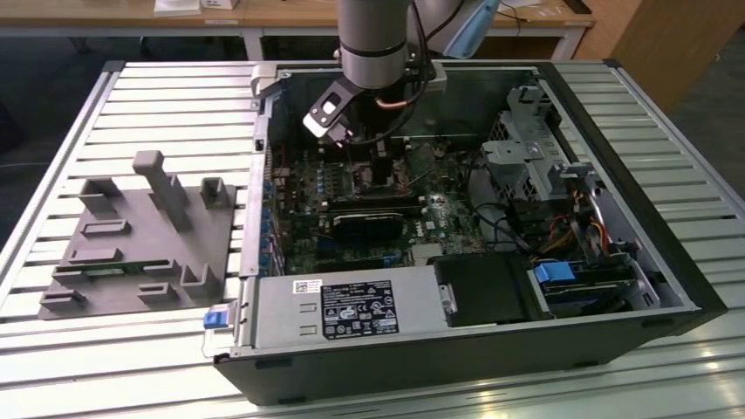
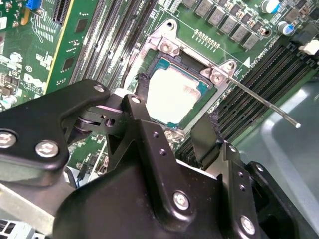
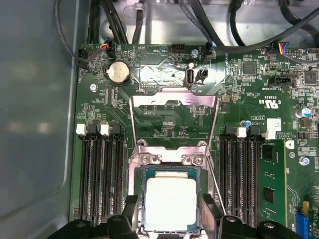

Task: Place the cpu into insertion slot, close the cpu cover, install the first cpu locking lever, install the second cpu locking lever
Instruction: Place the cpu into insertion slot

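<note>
The cpu (image 3: pixel 170 201) is being recorded as seated in the insertion slot (image 2: pixel 174 57), with the gripper (image 3: pixel 170 214) being held over that slot, fingers (image 3: pixel 208 219) apart and clamping nothing; the cpu cover (image 3: pixel 172 99) is being found open beside the slot, locking lever (image 2: pixel 264 103) unlatched.

- A slatted, silvery metal table (image 1: pixel 152 96) carried everything, its long ribs running from the exterior view's left to its right.
- 1 open black computer case (image 1: pixel 466 362) lay on its side on the slats, across the middle and the exterior view's right, open face turned upward.
- 1 grey moulded fixture block (image 1: pixel 128 253) with upright posts sat flat on the slats, just beside the case on the exterior view's left.
</note>
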Controlling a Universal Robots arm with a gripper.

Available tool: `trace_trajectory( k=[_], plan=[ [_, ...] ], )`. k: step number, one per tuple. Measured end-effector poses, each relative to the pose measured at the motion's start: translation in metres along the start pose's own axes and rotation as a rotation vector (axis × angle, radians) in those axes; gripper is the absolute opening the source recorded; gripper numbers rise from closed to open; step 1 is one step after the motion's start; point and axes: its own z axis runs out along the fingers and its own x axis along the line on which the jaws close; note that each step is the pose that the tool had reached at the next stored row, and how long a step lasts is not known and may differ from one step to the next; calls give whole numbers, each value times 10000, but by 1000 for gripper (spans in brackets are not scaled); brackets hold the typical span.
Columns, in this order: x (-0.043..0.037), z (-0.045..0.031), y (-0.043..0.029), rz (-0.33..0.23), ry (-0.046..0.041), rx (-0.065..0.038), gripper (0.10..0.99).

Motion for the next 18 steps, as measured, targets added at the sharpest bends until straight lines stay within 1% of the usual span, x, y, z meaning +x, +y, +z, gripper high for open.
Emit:
trace_trajectory(
  k=[4,6,8,9,11,12,14,15,17,18],
  plan=[
    [0,-3,0,0,-2,2,612],
    [0,-4,0,0,-3,2,596],
    [0,-5,0,0,-3,2,471],
    [0,-6,0,0,-3,3,471],
    [0,-7,0,-1,-3,2,357],
    [0,-7,0,0,-3,2,357],
    [0,-8,0,0,-3,2,239],
    [0,-9,0,0,-3,3,239],
    [0,-10,1,0,-3,2,122],
    [0,-11,1,-1,-3,2,122]
  ],
)
